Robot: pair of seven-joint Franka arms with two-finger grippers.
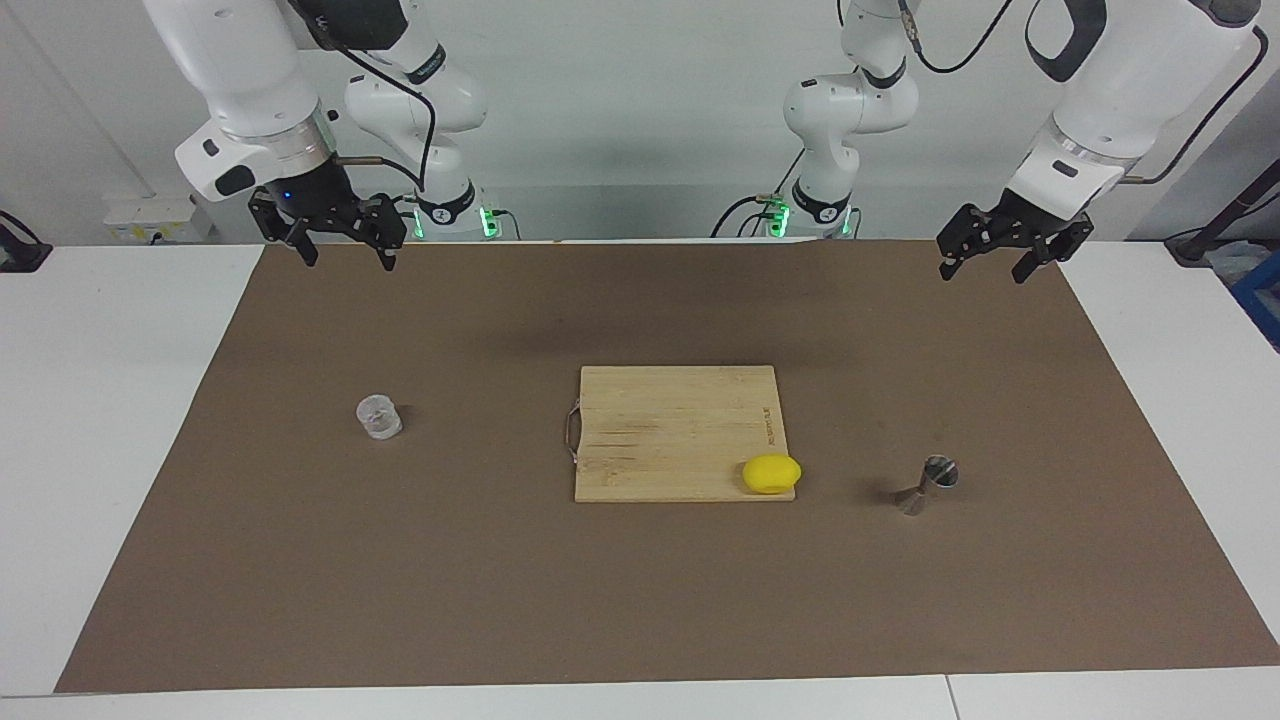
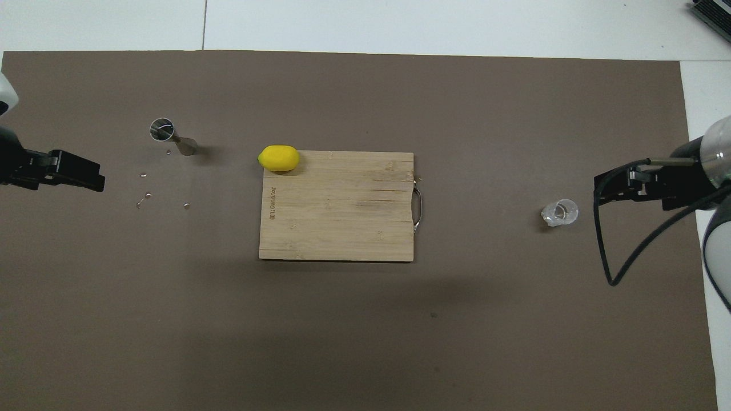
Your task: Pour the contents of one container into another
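Observation:
The small clear glass cup point(image 1: 378, 417) point(image 2: 561, 213) stands on the brown mat toward the right arm's end. The steel hourglass jigger point(image 1: 930, 485) point(image 2: 171, 136) stands on the mat toward the left arm's end, a little farther from the robots than the cup. My right gripper point(image 1: 348, 258) point(image 2: 599, 189) hangs open and empty, raised over the mat's end on the cup's side. My left gripper point(image 1: 983, 272) point(image 2: 94, 178) hangs open and empty, raised over the mat's end on the jigger's side. Neither gripper touches anything.
A wooden cutting board point(image 1: 670, 420) point(image 2: 342, 217) with a metal handle lies mid-mat. A yellow lemon point(image 1: 771, 473) point(image 2: 278, 158) sits at its corner on the jigger's side. A few droplets point(image 2: 143, 197) lie on the mat near the jigger.

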